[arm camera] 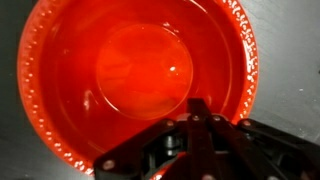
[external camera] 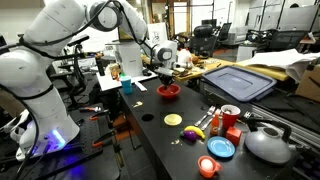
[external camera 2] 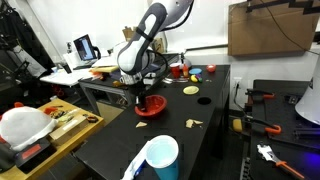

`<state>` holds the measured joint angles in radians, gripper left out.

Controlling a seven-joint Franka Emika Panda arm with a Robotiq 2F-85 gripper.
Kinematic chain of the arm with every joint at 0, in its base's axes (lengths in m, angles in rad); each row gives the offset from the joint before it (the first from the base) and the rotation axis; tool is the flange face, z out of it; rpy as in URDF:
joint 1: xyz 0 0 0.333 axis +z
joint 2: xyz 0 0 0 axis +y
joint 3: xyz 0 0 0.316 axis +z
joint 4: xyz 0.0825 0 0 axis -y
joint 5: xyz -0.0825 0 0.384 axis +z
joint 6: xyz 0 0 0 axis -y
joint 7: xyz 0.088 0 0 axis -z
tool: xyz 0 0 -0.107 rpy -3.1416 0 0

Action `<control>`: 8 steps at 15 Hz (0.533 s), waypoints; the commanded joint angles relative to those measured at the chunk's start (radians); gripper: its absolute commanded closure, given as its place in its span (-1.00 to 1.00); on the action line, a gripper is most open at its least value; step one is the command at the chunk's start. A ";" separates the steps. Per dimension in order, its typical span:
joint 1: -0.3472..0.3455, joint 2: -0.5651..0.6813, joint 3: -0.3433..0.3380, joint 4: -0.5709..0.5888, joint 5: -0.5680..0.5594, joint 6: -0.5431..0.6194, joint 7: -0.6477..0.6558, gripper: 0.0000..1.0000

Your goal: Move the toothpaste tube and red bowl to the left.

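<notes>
The red bowl (external camera: 169,91) sits on the dark table and also shows in the other exterior view (external camera 2: 151,105). In the wrist view the red bowl (arm camera: 130,70) fills the picture. My gripper (arm camera: 200,112) is right at the bowl's near rim, its fingers drawn together over the rim. In both exterior views the gripper (external camera: 165,76) (external camera 2: 139,96) hangs low over the bowl's edge. A long pale thing that may be the toothpaste tube (external camera: 208,119) lies further along the table, away from the gripper.
A yellow lid (external camera: 173,120), a red cup (external camera: 230,115), a blue plate (external camera: 220,147), a small orange-red cup (external camera: 207,166) and a silver kettle (external camera: 266,145) lie on the table. A blue cup (external camera 2: 160,155) stands near one table end.
</notes>
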<state>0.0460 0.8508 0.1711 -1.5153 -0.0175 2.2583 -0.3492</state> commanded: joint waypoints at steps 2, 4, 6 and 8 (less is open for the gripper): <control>0.004 -0.030 0.017 -0.034 0.004 -0.002 -0.016 1.00; 0.006 -0.029 0.026 -0.034 0.006 -0.002 -0.020 1.00; 0.009 -0.026 0.036 -0.033 0.008 -0.003 -0.022 1.00; 0.018 -0.022 0.044 -0.032 0.008 -0.004 -0.022 1.00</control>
<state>0.0569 0.8511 0.2041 -1.5184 -0.0172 2.2581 -0.3533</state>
